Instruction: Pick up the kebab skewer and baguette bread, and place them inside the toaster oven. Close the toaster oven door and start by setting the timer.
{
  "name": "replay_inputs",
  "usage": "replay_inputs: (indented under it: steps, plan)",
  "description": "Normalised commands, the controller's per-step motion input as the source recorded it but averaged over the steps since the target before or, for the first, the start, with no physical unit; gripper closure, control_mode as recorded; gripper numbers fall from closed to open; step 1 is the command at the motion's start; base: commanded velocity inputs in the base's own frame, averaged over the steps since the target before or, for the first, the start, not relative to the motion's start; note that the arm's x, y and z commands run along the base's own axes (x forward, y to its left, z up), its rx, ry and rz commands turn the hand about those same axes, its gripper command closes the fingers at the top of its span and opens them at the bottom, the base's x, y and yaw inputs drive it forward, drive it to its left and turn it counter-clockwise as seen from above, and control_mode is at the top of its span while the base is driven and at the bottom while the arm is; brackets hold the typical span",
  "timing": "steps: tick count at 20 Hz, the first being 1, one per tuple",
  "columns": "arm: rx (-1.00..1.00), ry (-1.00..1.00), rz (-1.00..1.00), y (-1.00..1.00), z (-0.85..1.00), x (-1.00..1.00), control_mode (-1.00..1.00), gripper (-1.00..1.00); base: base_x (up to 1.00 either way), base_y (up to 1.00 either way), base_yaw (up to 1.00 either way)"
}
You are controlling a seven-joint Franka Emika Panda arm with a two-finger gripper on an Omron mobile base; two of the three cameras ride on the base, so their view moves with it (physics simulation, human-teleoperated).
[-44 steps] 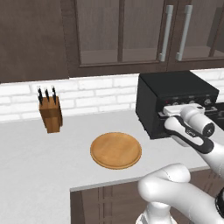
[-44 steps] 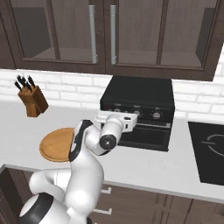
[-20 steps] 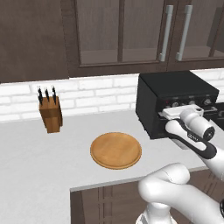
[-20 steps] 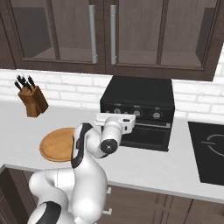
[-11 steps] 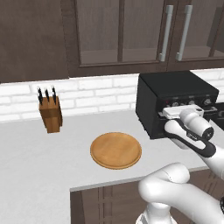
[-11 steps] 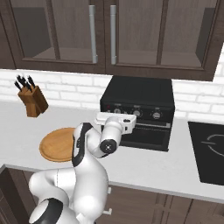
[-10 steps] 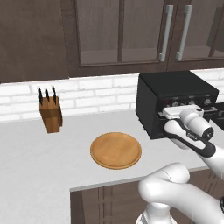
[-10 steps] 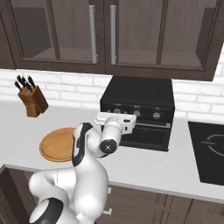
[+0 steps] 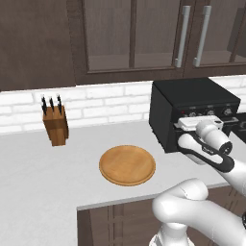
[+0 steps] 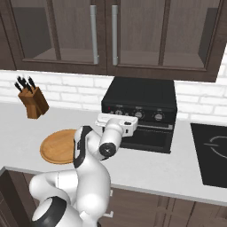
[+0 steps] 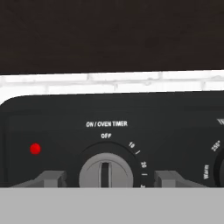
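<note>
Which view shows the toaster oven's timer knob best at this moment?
The hand view: the timer knob sits centred and close, its pointer at OFF under the ON / OVEN TIMER label, with a finger on either side, apart from it. In the right base view the knob row is tiny and the hand covers part of it; in the left base view the knobs are barely discernible.

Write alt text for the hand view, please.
Close-up of the toaster oven control panel: the claw brackets a grey round timer knob, one fingertip on each side, not visibly touching. The knob's pointer sits at OFF under the label "ON / OVEN TIMER"; a red light shows at left.
</note>
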Motion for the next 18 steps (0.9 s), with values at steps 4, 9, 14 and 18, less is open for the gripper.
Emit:
replay_inputs:
  steps: [4,9,14,18]
  plan:
    - [0.00,-0.02,0.00,0.00,0.00,0.00,-1.00,1.00,0.00,0.00,0.00]
    - [-0.01,-0.03,0.00,0.00,0.07,0.00,-1.00,1.00,0.00,0.00,0.00]
    - [0.00,-0.03,0.00,0.00,0.16,0.00,-1.00,1.00,0.00,0.00,0.00]
    - [0.00,-0.03,0.00,0.00,0.19,0.00,-1.00,1.00,0.00,0.00,0.00]
